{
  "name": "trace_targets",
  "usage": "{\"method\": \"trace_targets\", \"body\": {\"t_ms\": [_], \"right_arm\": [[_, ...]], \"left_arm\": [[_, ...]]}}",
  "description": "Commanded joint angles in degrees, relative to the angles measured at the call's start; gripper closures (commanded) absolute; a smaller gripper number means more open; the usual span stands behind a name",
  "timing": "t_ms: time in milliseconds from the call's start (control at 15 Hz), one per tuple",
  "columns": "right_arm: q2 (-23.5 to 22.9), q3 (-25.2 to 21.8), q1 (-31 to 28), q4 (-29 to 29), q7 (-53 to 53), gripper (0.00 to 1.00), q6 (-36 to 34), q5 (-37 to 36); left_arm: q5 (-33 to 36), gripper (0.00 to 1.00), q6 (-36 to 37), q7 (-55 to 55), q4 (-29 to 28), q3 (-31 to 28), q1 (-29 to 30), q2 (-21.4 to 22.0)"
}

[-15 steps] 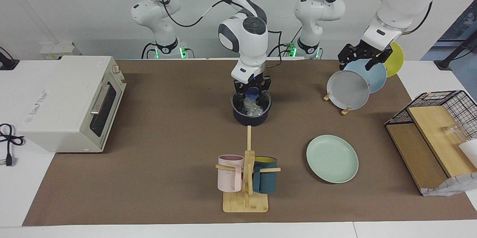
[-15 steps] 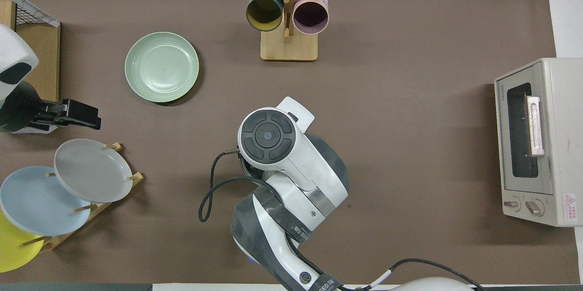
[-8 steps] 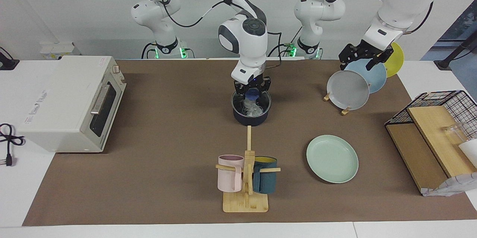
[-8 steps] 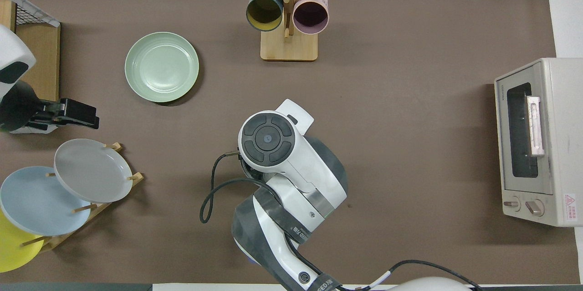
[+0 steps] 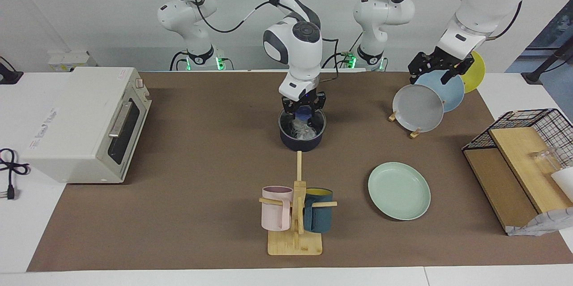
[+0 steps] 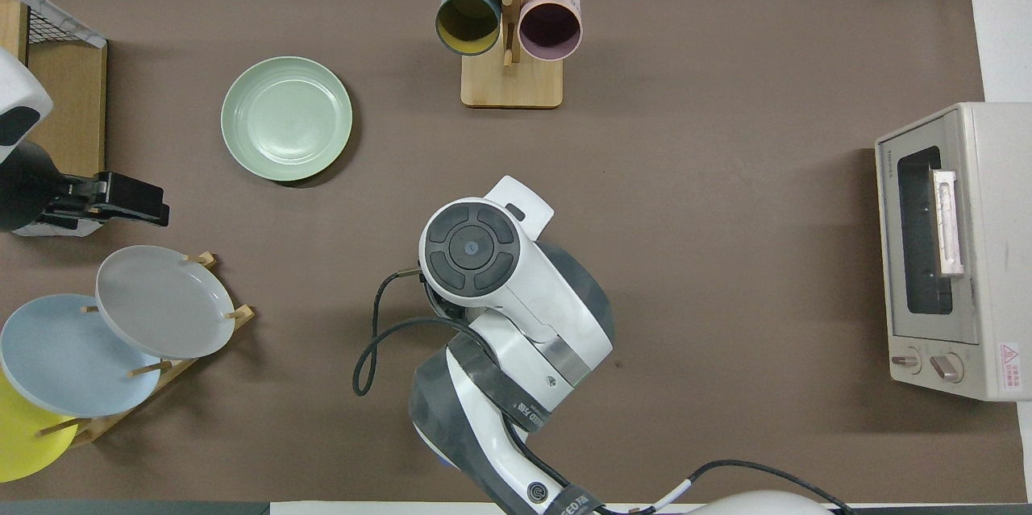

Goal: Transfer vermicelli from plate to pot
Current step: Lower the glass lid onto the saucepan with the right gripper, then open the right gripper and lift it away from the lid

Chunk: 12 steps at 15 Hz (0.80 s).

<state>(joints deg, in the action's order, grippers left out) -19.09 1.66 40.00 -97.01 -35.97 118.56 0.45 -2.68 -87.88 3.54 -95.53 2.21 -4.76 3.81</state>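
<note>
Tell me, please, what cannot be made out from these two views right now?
- The pot: hidden in the overhead view by the right arm's wrist.
- The right hand: in the facing view, over the pot; its fingers merge with the dark rim and the noodles, so grip is unclear.
- The left hand, over the plate rack: finger gap not readable in the overhead view.
- The wire basket: cut off by the facing view's edge.
</note>
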Motion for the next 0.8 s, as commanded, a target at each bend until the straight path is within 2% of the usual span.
{"method": "trace_targets", "body": {"t_ms": [0, 333, 733], "right_arm": [[0.5, 0.0, -2.0, 1.8, -1.4, 0.00, 0.0, -2.6], [1.2, -0.2, -9.2, 7.0, 2.5, 0.00, -5.1, -2.7], [6.9, -0.2, -20.3, 7.2, 13.4, 0.00, -13.2, -2.2]], "left_arm": [[1.3, 0.00, 1.1, -0.6, 1.0, 1.1, 1.2, -0.1], [1.2, 0.00, 0.7, -0.6, 0.5, 0.7, 1.2, 0.3], [2.6, 0.00, 0.8, -1.0, 0.4, 0.7, 1.2, 0.4]]}}
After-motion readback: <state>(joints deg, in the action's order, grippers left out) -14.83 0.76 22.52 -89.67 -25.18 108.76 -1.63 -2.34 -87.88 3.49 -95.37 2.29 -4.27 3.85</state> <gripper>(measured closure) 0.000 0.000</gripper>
